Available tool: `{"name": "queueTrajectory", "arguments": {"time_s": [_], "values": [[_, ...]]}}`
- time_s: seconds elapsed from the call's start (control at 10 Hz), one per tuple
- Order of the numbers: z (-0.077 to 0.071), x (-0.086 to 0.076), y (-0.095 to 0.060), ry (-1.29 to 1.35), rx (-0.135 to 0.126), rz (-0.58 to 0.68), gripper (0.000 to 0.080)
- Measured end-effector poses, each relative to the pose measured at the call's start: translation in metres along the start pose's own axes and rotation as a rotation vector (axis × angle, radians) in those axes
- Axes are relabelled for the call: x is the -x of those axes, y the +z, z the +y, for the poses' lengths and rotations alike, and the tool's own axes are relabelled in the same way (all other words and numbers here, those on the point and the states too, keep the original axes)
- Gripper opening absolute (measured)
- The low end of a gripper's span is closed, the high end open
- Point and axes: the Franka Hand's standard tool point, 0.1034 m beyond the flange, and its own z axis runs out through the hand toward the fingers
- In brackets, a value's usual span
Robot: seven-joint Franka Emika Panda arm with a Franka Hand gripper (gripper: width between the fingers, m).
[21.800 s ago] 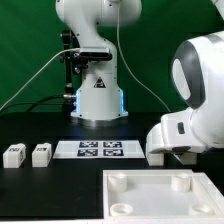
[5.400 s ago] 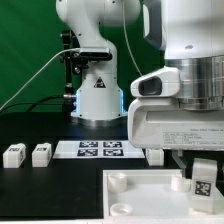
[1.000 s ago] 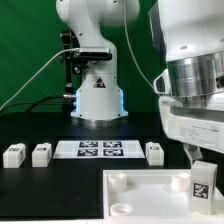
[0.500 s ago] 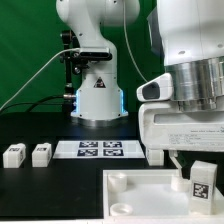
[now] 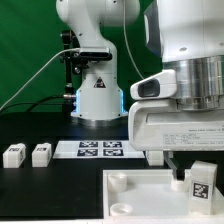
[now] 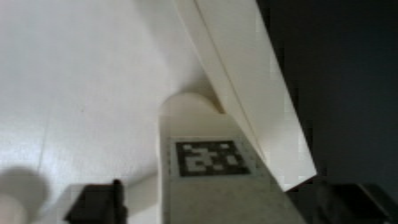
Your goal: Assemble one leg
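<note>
The gripper (image 6: pixel 196 205) has a small white leg (image 6: pixel 214 150) between its two dark fingers (image 6: pixel 93 203), one on each side, wide open. In the wrist view the leg shows a black-and-white square tag on its face. Right behind it is the raised white edge of the big tray-like piece (image 6: pixel 240 80), running close along the leg.

From the exterior view, the same leg (image 5: pixel 200 183) stands up at the tray's (image 5: pixel 140 200) near corner on the exterior view's right, tipped a little. Its bottom is down at the corner, but I cannot tell if it is seated in the round socket there. The big white arm fills the space above it.

Another leg (image 5: pixel 155 153) sits on the black table (image 5: pixel 40 195) just behind the tray, partly hidden by the arm. Two more legs (image 5: pixel 14 154) (image 5: pixel 41 153) stand side by side far off on the exterior view's left. Between them and the arm lies the flat marker board (image 5: pixel 100 149). A second white robot base (image 5: pixel 97 95) stands at the back in front of a green curtain (image 5: pixel 25 50).
</note>
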Motion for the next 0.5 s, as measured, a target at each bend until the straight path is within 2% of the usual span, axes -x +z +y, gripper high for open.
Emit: {"name": "queueTrajectory", "arguments": {"time_s": [0.1, 0.2, 0.5], "values": [[-0.0007, 0.0008, 0.0003, 0.112, -0.002, -0.002, 0.0462], [0.002, 0.0004, 0.0007, 0.193, 0.001, -0.004, 0.0298], [0.002, 0.0005, 0.001, 0.448, -0.003, -0.007, 0.0298]]}}
